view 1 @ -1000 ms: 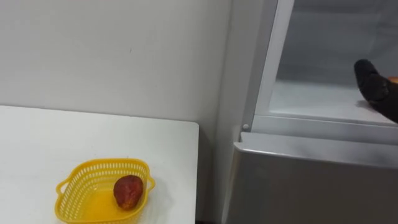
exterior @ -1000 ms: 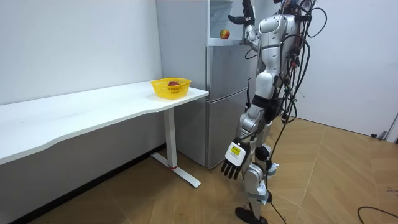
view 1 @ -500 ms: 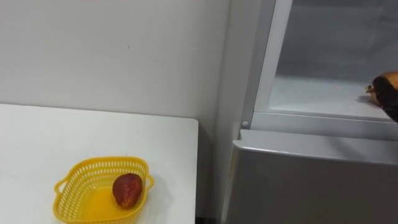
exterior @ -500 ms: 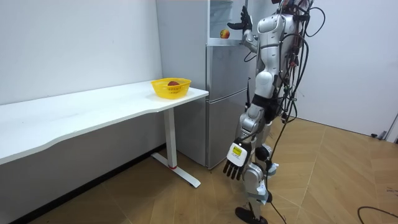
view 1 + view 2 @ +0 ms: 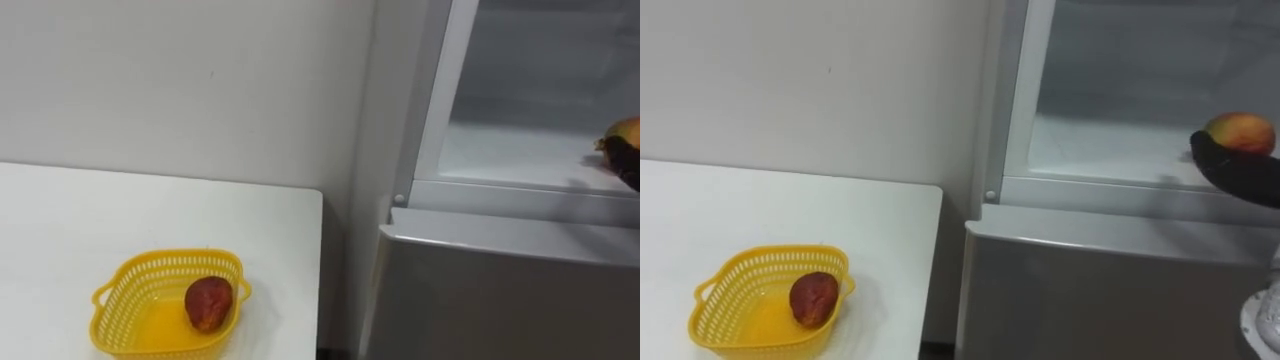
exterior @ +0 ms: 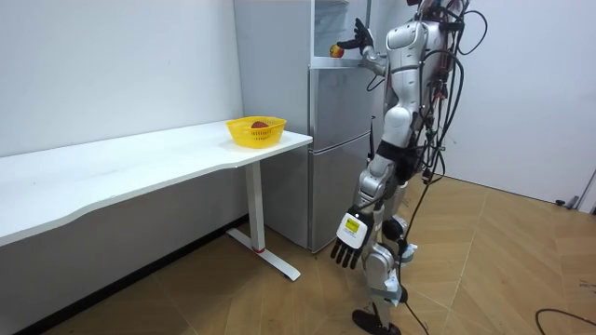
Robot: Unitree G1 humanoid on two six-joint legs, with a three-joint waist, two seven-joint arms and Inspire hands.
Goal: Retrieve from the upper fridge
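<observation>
A yellow-red fruit (image 5: 1240, 130) lies on the white shelf (image 5: 1110, 150) of the open upper fridge compartment. My right hand (image 5: 1232, 172) reaches into that compartment, its straight fingers lying just in front of and below the fruit, close to it and not curled round it. The room view has the same hand (image 6: 355, 40) raised with spread fingers beside the fruit (image 6: 337, 50). My left hand (image 6: 349, 244) hangs open by my side. I stand upright facing the fridge.
A yellow basket (image 5: 740, 265) holding a red fruit (image 5: 813, 298) sits near the right end of the white table (image 5: 880, 230), left of the fridge. The grey lower fridge door (image 5: 1110, 290) is closed. The wall stands behind the table.
My right hand has dropped from higher in the compartment to the level of the fruit, which now shows above it. The eye view has shifted slightly.
</observation>
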